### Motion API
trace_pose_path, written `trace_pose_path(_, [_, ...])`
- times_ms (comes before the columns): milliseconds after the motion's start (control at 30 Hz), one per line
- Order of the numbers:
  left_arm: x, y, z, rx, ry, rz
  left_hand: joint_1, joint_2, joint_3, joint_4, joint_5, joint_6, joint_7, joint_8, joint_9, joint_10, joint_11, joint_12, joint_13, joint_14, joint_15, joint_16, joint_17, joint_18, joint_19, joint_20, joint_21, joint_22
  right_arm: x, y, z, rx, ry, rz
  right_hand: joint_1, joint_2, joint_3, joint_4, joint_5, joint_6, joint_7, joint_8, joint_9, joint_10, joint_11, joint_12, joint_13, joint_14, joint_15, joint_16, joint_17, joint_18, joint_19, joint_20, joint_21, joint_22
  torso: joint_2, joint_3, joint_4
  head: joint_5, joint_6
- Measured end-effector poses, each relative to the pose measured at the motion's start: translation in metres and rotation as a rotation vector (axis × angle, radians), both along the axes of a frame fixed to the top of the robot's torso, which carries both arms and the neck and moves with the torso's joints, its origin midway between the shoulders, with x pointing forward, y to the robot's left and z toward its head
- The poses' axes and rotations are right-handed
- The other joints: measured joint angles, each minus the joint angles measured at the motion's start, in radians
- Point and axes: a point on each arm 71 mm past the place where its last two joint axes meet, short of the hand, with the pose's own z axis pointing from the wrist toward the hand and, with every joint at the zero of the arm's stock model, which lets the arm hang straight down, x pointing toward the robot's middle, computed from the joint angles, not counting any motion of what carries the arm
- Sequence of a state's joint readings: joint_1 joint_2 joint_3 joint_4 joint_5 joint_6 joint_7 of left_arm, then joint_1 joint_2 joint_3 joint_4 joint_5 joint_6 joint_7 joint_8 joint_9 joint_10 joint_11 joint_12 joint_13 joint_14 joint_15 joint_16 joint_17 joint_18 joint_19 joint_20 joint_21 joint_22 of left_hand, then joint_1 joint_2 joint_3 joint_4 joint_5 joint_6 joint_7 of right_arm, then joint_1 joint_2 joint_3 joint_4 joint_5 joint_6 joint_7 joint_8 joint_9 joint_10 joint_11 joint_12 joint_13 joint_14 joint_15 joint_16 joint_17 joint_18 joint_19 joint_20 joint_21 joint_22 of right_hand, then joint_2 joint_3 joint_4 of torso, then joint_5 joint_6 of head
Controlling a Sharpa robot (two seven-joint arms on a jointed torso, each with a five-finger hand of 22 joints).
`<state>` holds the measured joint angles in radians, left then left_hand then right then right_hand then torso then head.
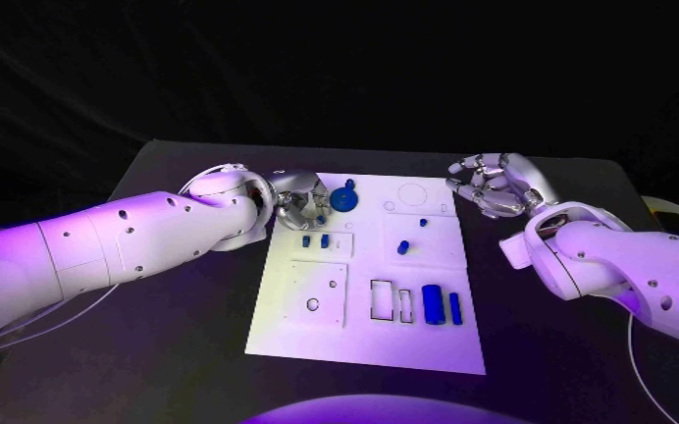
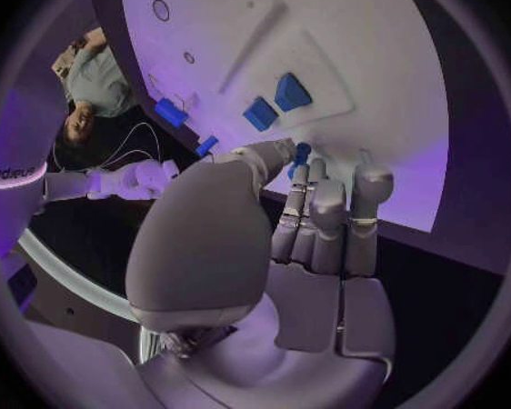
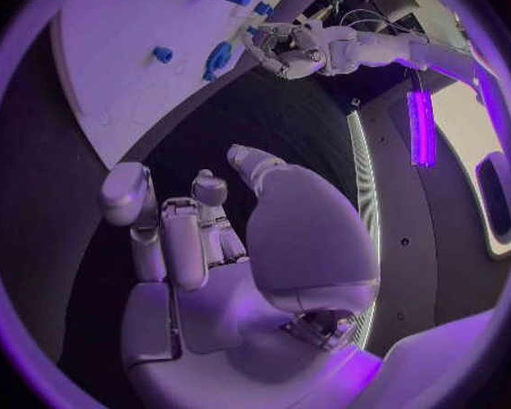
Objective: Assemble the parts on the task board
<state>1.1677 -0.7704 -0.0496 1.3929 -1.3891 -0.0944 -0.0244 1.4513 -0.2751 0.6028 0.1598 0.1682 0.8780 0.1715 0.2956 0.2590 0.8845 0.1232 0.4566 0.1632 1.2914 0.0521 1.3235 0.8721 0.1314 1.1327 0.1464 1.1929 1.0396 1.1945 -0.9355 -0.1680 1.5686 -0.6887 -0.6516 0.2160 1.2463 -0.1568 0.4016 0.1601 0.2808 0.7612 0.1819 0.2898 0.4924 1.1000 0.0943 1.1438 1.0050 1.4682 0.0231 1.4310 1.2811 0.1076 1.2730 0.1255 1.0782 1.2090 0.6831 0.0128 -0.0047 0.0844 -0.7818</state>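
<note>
Board: you had the white board lying flat mid-table, a long rectangle with shallow outlined recesses: two circles at its far end, square panels in the middle, narrow slots near the close end.
Disc: a round blue disc sat at about 11 o'clock on the board, right against your left hand's fingertips; whether they touched it, you could not tell from the head view.
Small parts: two short blue parts lay side by side at 9 o'clock, and one small blue peg lay just off the board's centre.
Blocks: two upright blue blocks stood side by side at 5 o'clock, the left one wider, beside two empty slots.
Left hand: your left hand was over the board's far left corner. In its wrist view the fingers were held together and a small blue piece showed at their tips, against the thumb; you could not tell for sure that it was pinched.
Right hand: your right hand hovered off the board's far right corner at 1 o'clock, fingers loosely curled, holding nothing.
</note>
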Motion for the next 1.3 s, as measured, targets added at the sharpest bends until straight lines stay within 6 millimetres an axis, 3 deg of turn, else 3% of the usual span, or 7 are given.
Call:
trace_pose_path(567, [0.000,0.004,0.002,-0.030,-0.006,0.005,-0.011,-0.009,-0.037,0.014,0.000,-0.019,-0.007,-0.023,-0.014,-0.031,0.007,-0.010,-0.006,-0.005,0.005,0.004,-0.007,0.000,-0.005,0.005,-0.007,-0.004,0.000,0.000,0.000,0.000,0.000,0.000,0.000,0.000,0.000,0.000,0.000,0.000,0.000,0.000,0.000,0.000,0.000,0.000,0.000,0.000,0.000,0.000,-0.003,0.000,0.000,0.000,-0.004,-0.001,0.000,-0.0006,0.0006,-0.001,0.000])
trace_pose_path(767, [-0.001,0.008,0.004,-0.065,-0.002,0.013,0.049,0.056,-0.347,0.106,0.000,-0.054,-0.029,-0.070,-0.054,-0.104,0.025,-0.021,-0.039,-0.029,0.024,0.016,-0.049,0.000,-0.042,0.024,-0.070,-0.066,0.000,-0.001,0.000,-0.001,-0.001,-0.002,0.000,0.000,0.000,0.000,0.000,0.000,0.000,0.002,0.000,0.000,0.000,0.000,-0.003,0.000,0.000,-0.004,-0.006,0.000,-0.004,-0.004,-0.004,-0.003,0.000,-0.0007,0.0004,-0.003,0.000])
trace_pose_path(867, [-0.001,0.012,0.005,-0.102,0.012,0.024,0.061,0.066,-0.406,0.130,0.000,-0.054,-0.029,-0.072,-0.061,-0.107,0.029,-0.021,-0.045,-0.038,0.023,0.016,-0.071,0.000,-0.051,0.025,-0.086,-0.083,0.001,-0.002,0.000,-0.002,-0.001,-0.004,0.000,0.000,0.000,0.000,0.000,-0.002,-0.002,0.004,0.000,-0.001,0.002,0.000,-0.005,0.000,0.000,-0.004,-0.009,0.000,-0.004,-0.004,-0.008,-0.004,0.000,-0.0007,0.0003,-0.004,0.000])
trace_pose_path(933, [-0.001,0.016,0.008,-0.143,0.024,0.040,0.069,0.074,-0.423,0.132,0.000,-0.052,-0.026,-0.072,-0.063,-0.122,0.029,-0.021,-0.050,-0.084,0.025,-0.010,-0.152,0.021,-0.089,0.026,-0.124,-0.127,0.001,-0.003,0.000,-0.003,-0.002,-0.006,0.000,0.000,0.000,0.000,0.000,-0.004,-0.004,0.004,-0.001,-0.009,0.003,-0.005,-0.011,0.000,0.000,-0.010,-0.014,0.000,-0.008,-0.001,-0.014,-0.008,0.000,-0.0007,0.0002,-0.004,0.000])
trace_pose_path(1033, [0.000,0.026,0.013,-0.226,0.044,0.080,0.087,0.092,-0.412,0.132,0.006,-0.026,0.000,-0.072,-0.064,-0.122,0.029,-0.012,-0.055,-0.108,0.025,-0.029,-0.204,0.024,-0.106,0.026,-0.152,-0.157,0.002,-0.004,-0.001,-0.007,-0.002,-0.010,0.000,0.000,0.007,0.007,0.000,-0.006,-0.005,0.012,-0.002,-0.101,0.003,-0.101,-0.123,-0.001,-0.001,-0.036,-0.050,0.000,-0.035,-0.002,-0.055,-0.033,0.000,-0.0007,0.0001,-0.005,0.001])
trace_pose_path(1100, [0.001,0.034,0.017,-0.291,0.055,0.113,0.097,0.102,-0.369,0.132,0.006,-0.003,0.021,-0.061,-0.067,-0.111,0.023,-0.001,-0.059,-0.180,0.019,-0.084,-0.315,0.043,-0.173,0.022,-0.220,-0.234,0.003,-0.005,-0.001,-0.009,-0.002,-0.012,0.016,-0.004,0.027,-0.003,0.000,-0.009,-0.005,0.020,-0.004,-0.148,0.000,-0.187,-0.210,-0.007,-0.007,-0.052,-0.069,0.016,-0.047,-0.004,-0.079,-0.047,-0.001,-0.0007,0.0002,-0.007,0.001])
trace_pose_path(1300, [0.007,0.064,0.028,-0.525,0.097,0.253,0.121,0.103,-0.209,0.121,0.006,0.049,0.016,-0.039,-0.073,-0.011,0.009,0.042,-0.064,-0.211,0.007,-0.126,-0.392,0.043,-0.184,0.012,-0.243,-0.256,0.004,-0.006,-0.002,-0.033,0.000,0.008,0.062,-0.022,0.135,-0.060,-0.053,-0.001,-0.009,0.023,-0.024,-0.159,0.005,-0.417,-0.403,-0.011,-0.011,-0.083,-0.108,0.016,-0.046,-0.004,-0.097,-0.048,-0.003,-0.0007,0.0009,-0.009,0.007])
